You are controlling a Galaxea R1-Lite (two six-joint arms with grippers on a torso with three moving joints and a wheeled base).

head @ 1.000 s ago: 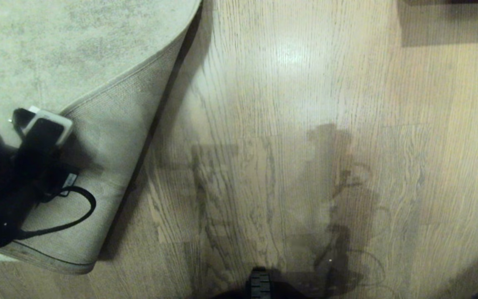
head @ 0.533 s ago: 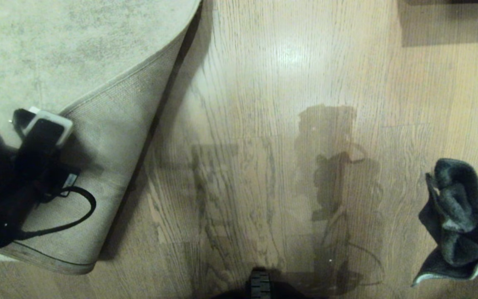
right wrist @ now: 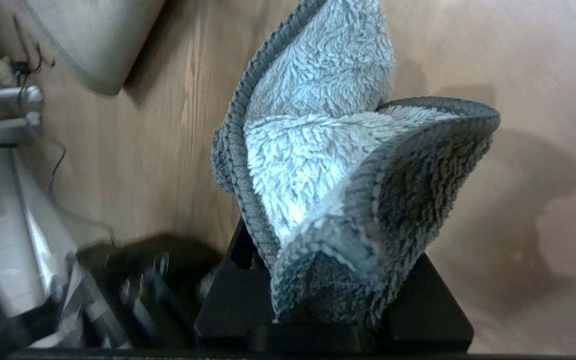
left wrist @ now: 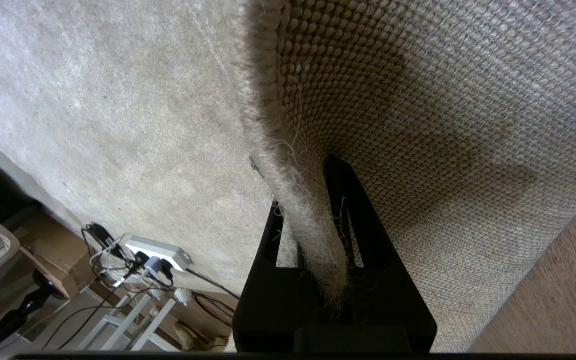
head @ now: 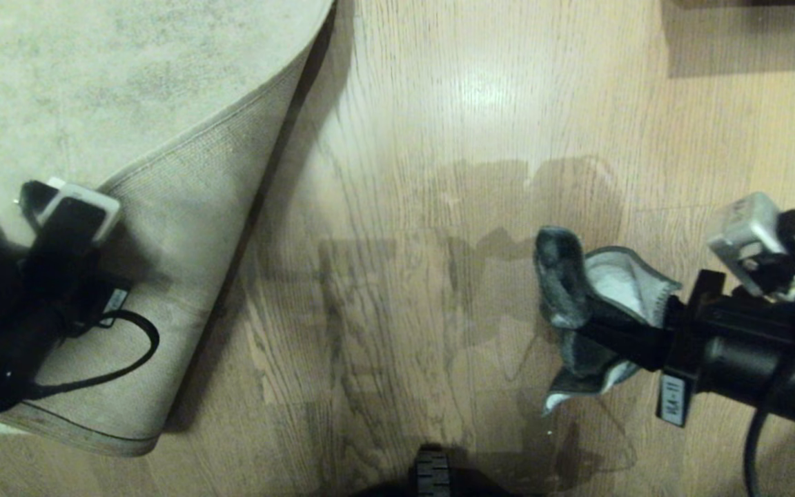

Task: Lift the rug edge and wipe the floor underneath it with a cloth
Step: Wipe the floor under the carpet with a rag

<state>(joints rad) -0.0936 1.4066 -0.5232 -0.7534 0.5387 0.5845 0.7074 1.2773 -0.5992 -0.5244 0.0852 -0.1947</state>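
Note:
The rug edge (head: 218, 131) is folded back at the left of the head view, its woven beige backing (head: 183, 228) facing up. My left gripper (head: 35, 197) is shut on that edge, and the left wrist view shows the fuzzy border (left wrist: 313, 235) pinched in the left gripper (left wrist: 308, 195). Bare wood floor (head: 439, 138) lies beside the fold. At the right, my right gripper (head: 622, 331) is shut on the dark grey-green cloth (head: 577, 290) and holds it well above the floor. In the right wrist view the cloth (right wrist: 328, 165) bunches out of the right gripper (right wrist: 333, 272) and hides its fingertips.
A white power strip with tangled cables (left wrist: 155, 250) sits past the rug, next to white rack legs (left wrist: 133, 320). Dark furniture (head: 749, 3) casts a shadow at the far right. My own base (head: 432, 476) pokes in at the near edge.
My right arm has swung in from the right with the cloth, moving leftward over the bare floor. The left gripper and the folded rug have not moved.

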